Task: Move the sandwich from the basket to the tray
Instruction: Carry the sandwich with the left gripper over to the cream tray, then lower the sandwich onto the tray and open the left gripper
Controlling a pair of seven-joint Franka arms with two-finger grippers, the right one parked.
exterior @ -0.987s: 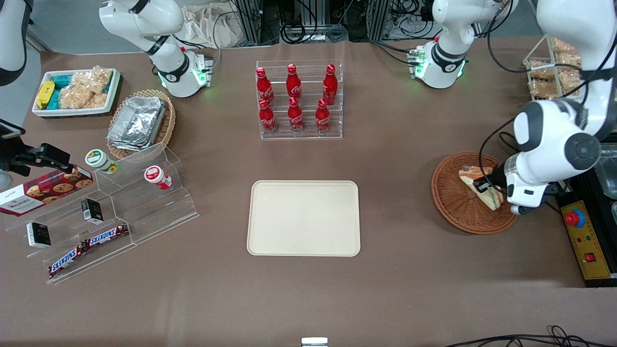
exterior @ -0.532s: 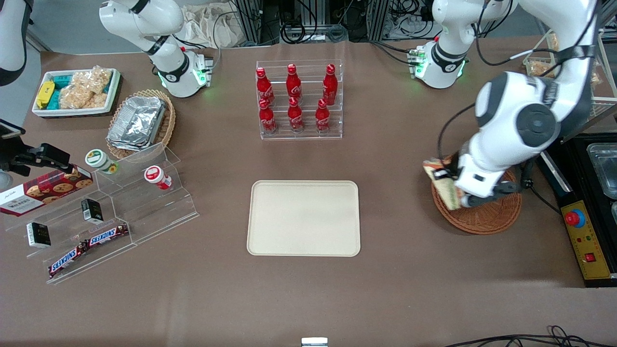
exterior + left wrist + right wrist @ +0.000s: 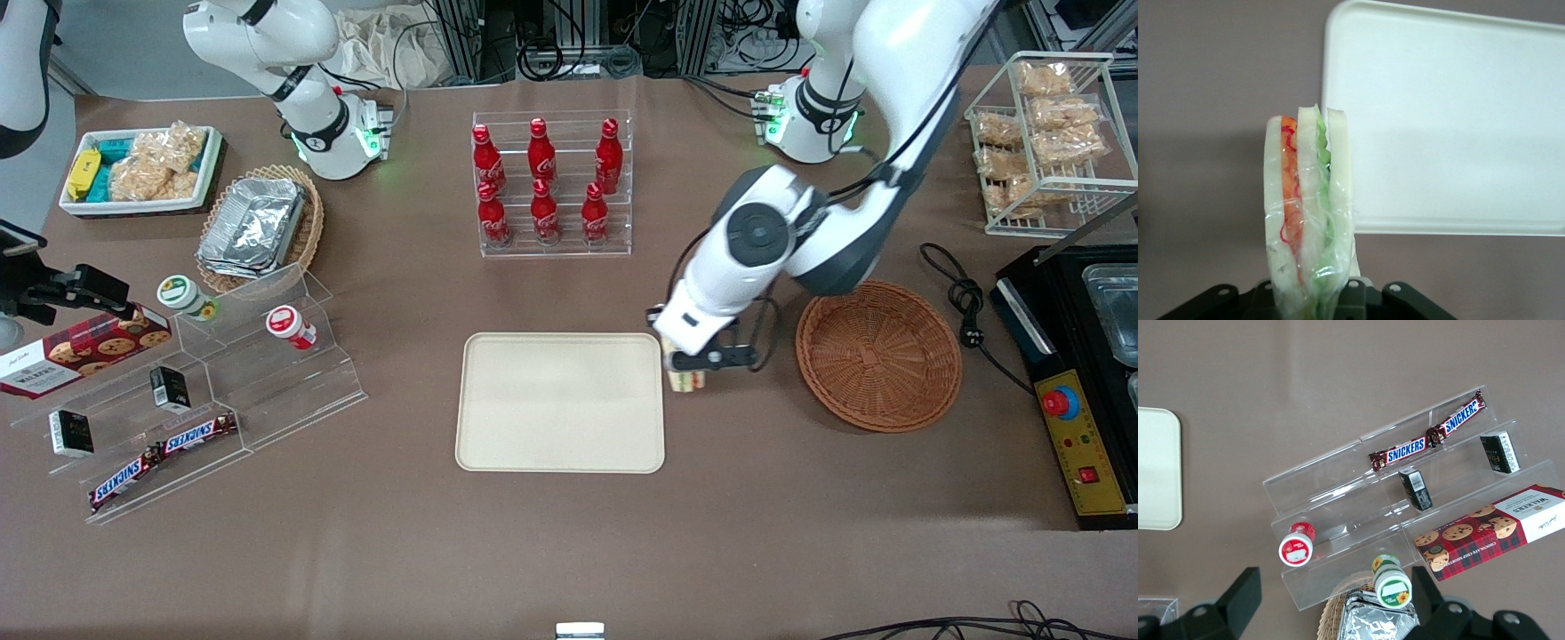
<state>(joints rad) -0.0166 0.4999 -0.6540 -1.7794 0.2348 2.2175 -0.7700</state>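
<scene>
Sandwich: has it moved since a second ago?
Yes. The sandwich, held in the gripper, has left the basket and now sits beside the tray edge, short of it.

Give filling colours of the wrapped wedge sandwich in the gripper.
Orange-red and green between pale bread on the wrapped wedge sandwich; left wrist view.

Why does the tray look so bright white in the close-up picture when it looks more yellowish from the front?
In the left wrist view the tray is washed out by bright light, almost pure white, with a soft grey shadow band across it. In the front view the tray keeps its cream colour. The sandwich, held by the gripper just off the tray's edge, is sharp in the wrist view, its wrap glinting.
</scene>
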